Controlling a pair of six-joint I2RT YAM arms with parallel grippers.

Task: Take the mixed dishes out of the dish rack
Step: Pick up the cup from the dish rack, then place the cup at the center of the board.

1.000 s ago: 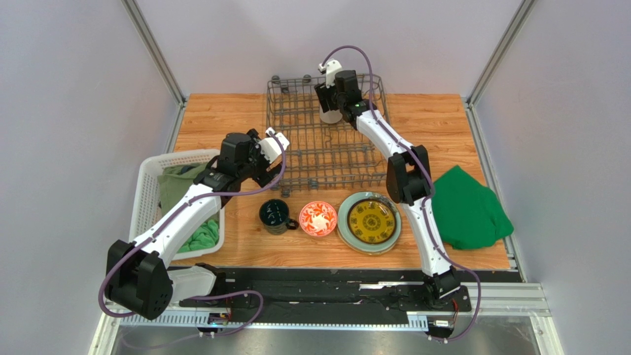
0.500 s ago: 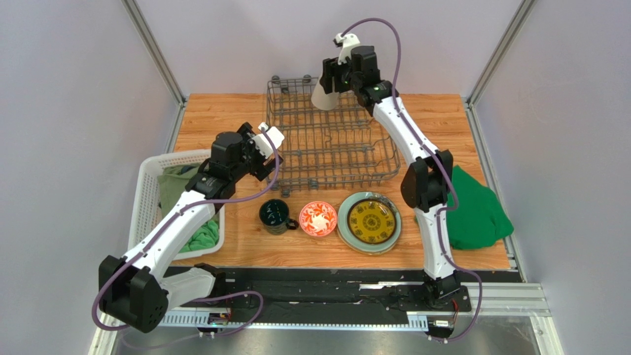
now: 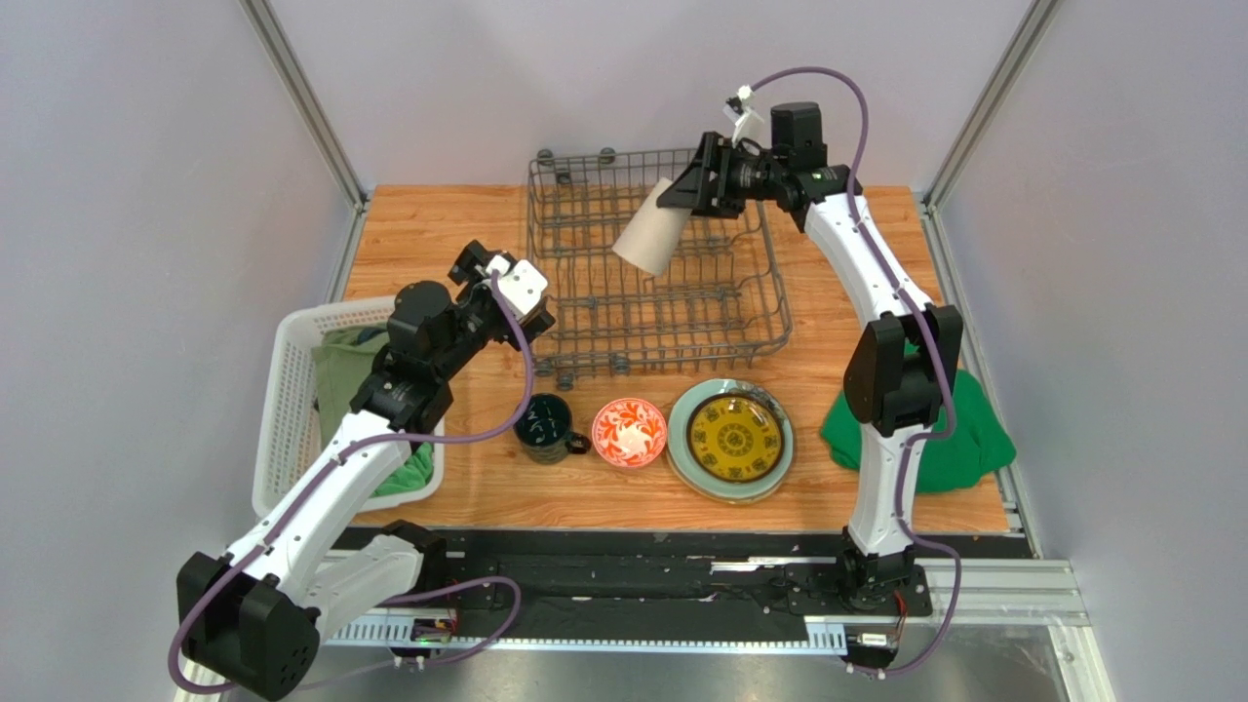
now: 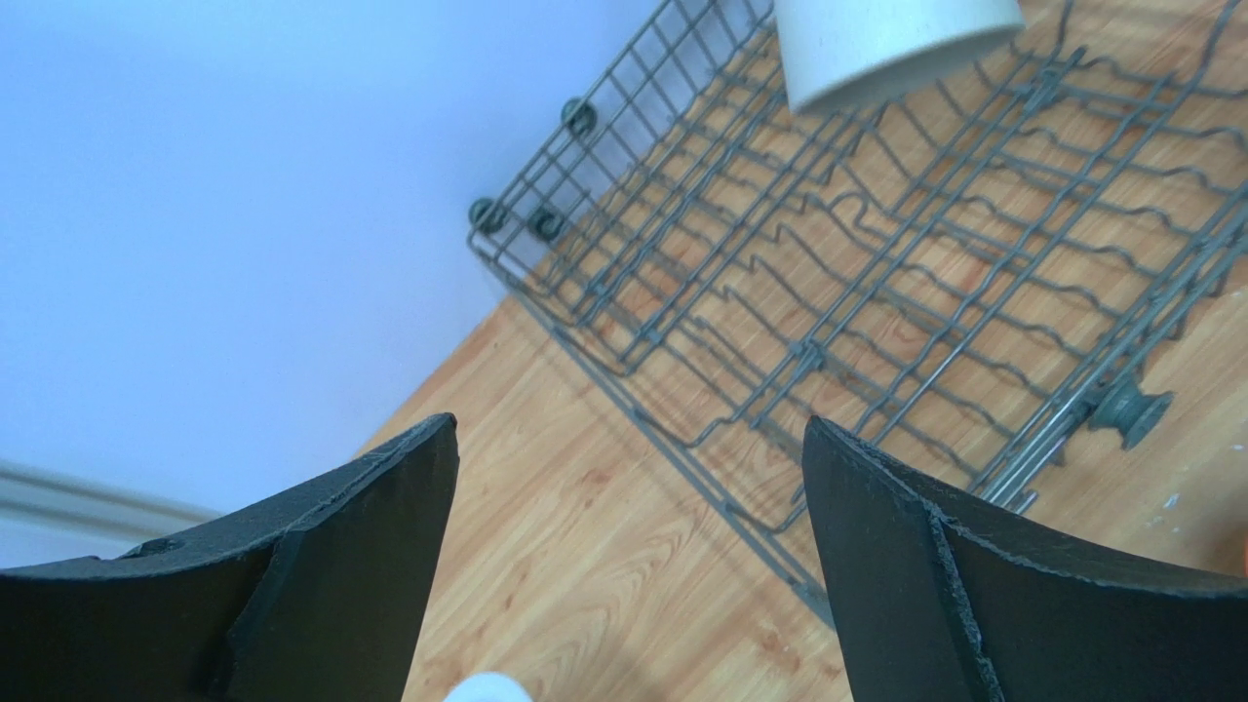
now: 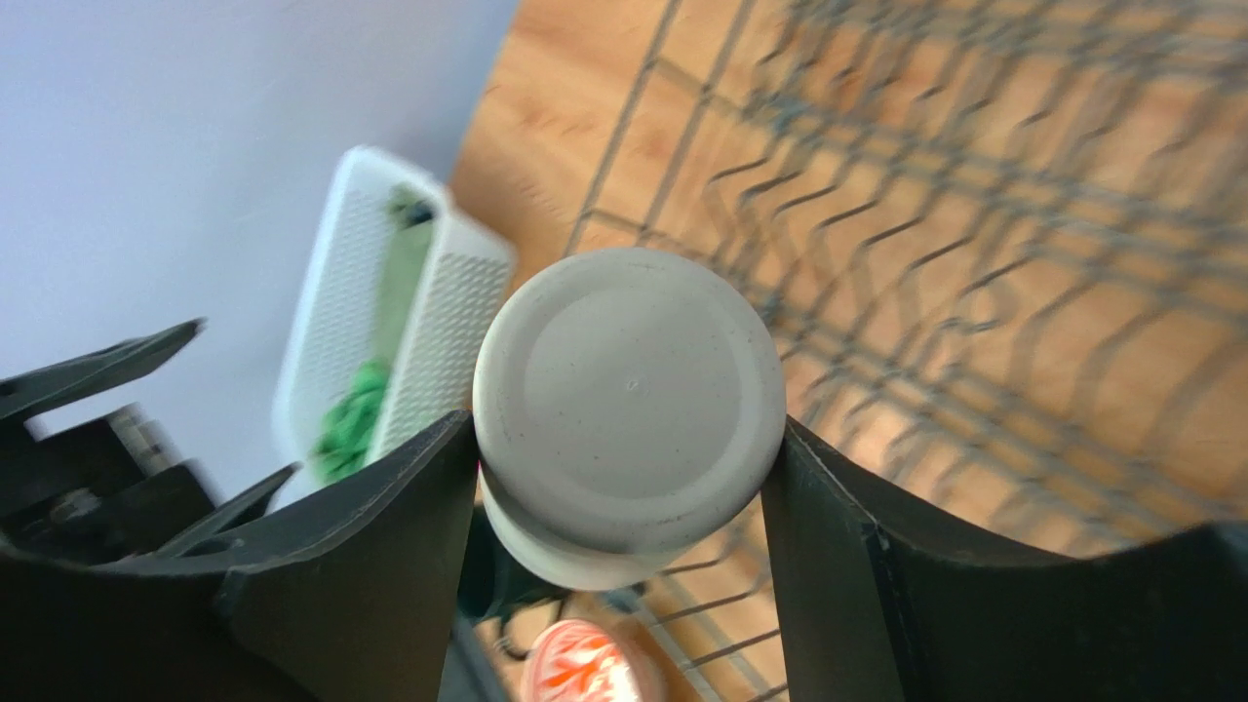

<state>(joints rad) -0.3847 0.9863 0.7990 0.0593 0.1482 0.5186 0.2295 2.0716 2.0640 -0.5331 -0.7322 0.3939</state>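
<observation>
Far left edge of the tabletop: the white slatted basket [image 3: 286, 410], green cloths [image 3: 337, 378] bundled inside. Just right of it, the left jaws hang wide open with nothing between them, up beside the left wall of the dish rack [image 3: 689, 300]. The rack fills the far middle of the tabletop. And there, over its far half, is the beige tumbler [image 3: 646, 234], tilted, wide end pointing down and left, up off the wires. The right jaws are clamped on its narrow end, and the right wrist view shows the round base pinched squarely between them. Along the near edge, a tidy row: dark teal mug [image 3: 544, 426], red-and-white bowl [image 3: 629, 432], then the yellow patterned plate [image 3: 733, 436] lying on the pale green plate [image 3: 678, 454]. At the right edge, a green cloth heap [image 3: 974, 439] lies partly behind the right arm.
</observation>
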